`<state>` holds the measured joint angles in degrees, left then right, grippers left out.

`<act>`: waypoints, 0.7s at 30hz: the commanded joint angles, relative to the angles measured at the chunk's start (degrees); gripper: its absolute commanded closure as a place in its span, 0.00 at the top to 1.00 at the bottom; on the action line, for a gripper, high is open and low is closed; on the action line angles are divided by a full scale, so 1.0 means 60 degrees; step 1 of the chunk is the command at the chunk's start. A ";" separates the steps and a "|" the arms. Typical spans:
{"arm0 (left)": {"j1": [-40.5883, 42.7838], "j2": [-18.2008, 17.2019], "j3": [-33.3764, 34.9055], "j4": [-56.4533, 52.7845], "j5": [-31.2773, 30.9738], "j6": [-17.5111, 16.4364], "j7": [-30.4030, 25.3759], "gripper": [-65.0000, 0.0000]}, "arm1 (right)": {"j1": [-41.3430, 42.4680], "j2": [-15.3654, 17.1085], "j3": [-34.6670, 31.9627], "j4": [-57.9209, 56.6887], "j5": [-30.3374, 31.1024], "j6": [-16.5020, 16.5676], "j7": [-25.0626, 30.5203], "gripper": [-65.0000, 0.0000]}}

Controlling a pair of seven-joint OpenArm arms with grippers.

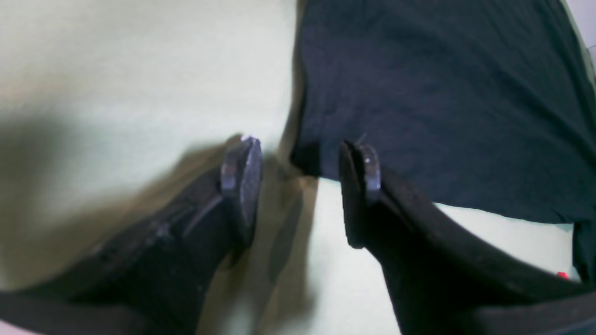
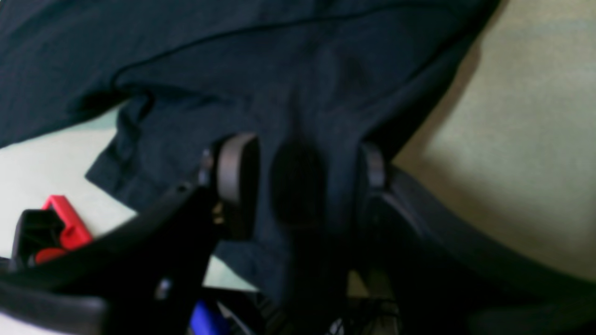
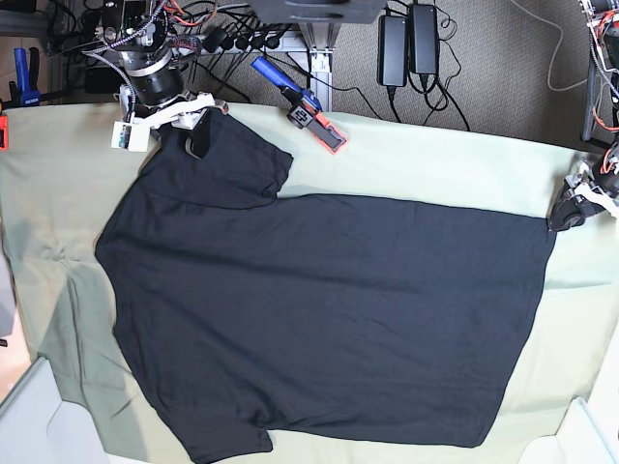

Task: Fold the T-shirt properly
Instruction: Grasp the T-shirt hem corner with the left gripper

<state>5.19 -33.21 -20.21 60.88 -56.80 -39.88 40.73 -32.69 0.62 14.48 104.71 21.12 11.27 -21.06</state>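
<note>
The black T-shirt (image 3: 329, 309) lies spread flat, plain side up, with its hem to the right and its sleeves at the upper left and lower left. My right gripper (image 3: 198, 133) is at the upper left sleeve. In the right wrist view it (image 2: 302, 181) is open, with sleeve fabric (image 2: 298, 107) lying between the fingers. My left gripper (image 3: 566, 215) is at the hem's upper right corner. In the left wrist view it (image 1: 300, 186) is open, with the shirt's corner (image 1: 309, 160) just ahead between the fingertips.
A pale green cloth (image 3: 435, 164) covers the table under the shirt. A blue-handled tool with a red and black end (image 3: 311, 114) lies at the back edge and also shows in the right wrist view (image 2: 58, 225). Cables and power bricks (image 3: 411, 39) lie beyond the table.
</note>
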 commanded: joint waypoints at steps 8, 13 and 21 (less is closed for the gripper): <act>-0.0073 -0.0204 0.0080 0.0656 -0.0350 -0.0020 0.0346 0.48 | -0.0033 0.0025 0.0011 0.0135 0.0044 -0.0240 0.0219 0.45; -0.0127 -0.0200 0.0426 0.0780 -0.0346 -0.0020 0.0302 0.48 | -0.0033 0.0025 0.0011 0.0135 0.0044 -0.0240 0.0222 0.45; -0.0616 -0.0178 0.0743 0.0758 -0.0058 -0.0020 0.0259 0.48 | -0.0033 0.0025 0.0011 0.0135 0.0047 -0.0240 0.0222 0.45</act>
<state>2.31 -32.91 -15.35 64.73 -56.18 -39.90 43.29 -32.69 0.62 14.48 104.71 21.12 11.27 -21.06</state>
